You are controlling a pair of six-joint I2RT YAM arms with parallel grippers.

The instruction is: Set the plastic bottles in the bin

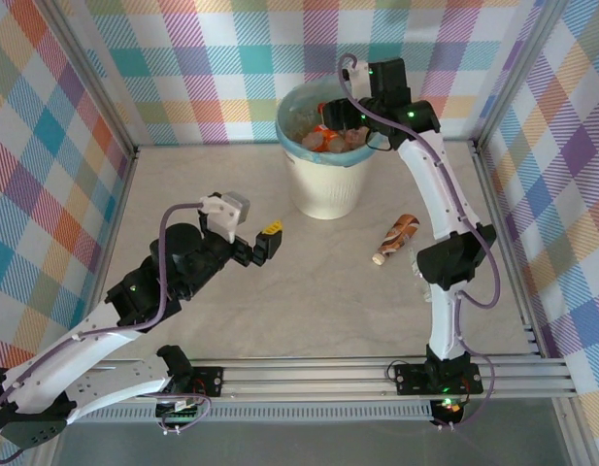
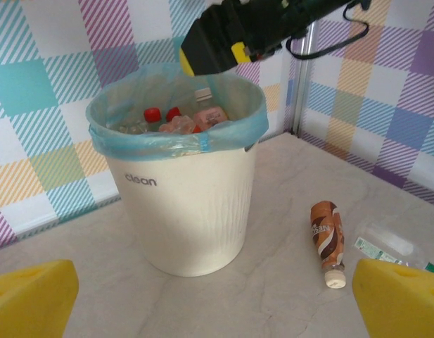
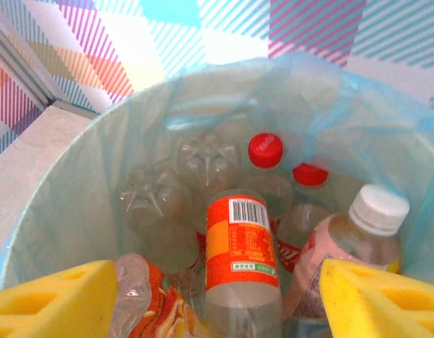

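Marble-look tabletop (image 1: 318,291): left gripper (image 1: 263,243) hangs spread, empty. Beyond, a brown-labelled bottle (image 1: 396,236) and a clear bottle (image 2: 385,243) lie beside the bin (image 2: 188,204). Right gripper (image 3: 217,299), spread and empty over the binned bottles (image 3: 241,246), seems between trips. Next it must grasp a lying bottle.

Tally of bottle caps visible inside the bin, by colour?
Red round plastic caps: 2
White round plastic cap: 1
Total: 3 caps showing in the cream-white round bin with the teal liner. The other plastic bottles in it show bases or labels, and their caps are hidden.
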